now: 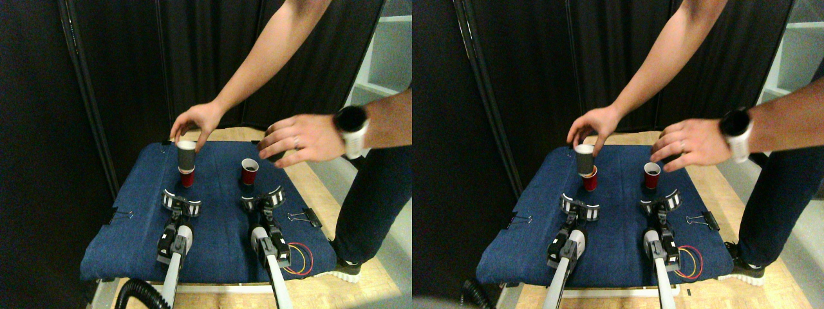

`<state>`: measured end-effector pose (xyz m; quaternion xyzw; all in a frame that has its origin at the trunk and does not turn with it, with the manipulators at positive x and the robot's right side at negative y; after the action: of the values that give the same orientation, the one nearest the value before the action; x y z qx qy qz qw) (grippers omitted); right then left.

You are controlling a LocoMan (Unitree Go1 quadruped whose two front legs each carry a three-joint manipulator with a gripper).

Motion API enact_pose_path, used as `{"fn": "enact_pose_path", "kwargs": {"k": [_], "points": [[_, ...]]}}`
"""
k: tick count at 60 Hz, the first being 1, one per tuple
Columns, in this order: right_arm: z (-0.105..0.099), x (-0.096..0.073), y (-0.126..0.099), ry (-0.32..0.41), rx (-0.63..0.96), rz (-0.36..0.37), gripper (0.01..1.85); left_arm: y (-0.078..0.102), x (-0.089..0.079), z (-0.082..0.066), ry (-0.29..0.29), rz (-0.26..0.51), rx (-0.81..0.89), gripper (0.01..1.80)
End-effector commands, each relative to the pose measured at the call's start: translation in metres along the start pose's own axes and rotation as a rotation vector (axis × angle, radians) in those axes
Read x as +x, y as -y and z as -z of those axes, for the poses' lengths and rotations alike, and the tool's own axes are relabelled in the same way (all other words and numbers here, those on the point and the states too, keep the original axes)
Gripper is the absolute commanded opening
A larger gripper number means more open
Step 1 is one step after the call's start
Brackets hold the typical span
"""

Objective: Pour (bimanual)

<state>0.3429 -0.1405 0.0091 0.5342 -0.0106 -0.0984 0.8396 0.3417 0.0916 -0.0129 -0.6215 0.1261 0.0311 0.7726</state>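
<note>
A person's hand [193, 122] is holding a grey cup [186, 156] over a red cup [187, 178]; another red cup [250, 171] is standing open-topped. Both end effectors, left [181, 203] and right [263, 198], are gaping, empty.

Grey cup [186, 156]: upright, held just above a red cup [187, 178].
Second red cup [250, 171]: upright, dark inside, standing apart at right.

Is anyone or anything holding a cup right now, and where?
A person's hand grips the grey cup by its rim, above a red cup. Both robot grippers hold nothing.
</note>
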Motion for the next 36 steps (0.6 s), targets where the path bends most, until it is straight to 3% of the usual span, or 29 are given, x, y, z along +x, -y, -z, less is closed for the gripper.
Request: {"fn": "enact_pose_path", "kwargs": {"k": [1,36], "points": [[-0.0008,0.0011,-0.0124,0.016,0.012,-0.046,1.40,0.0111,0.0002,-0.0010,0.004,0.040,-0.005,1.47],[-0.0009,0.0003,-0.0167,0.024,-0.033,-0.075,1.39,0.0163,-0.0007,0.0000,0.016,0.038,-0.004,1.47]]}}
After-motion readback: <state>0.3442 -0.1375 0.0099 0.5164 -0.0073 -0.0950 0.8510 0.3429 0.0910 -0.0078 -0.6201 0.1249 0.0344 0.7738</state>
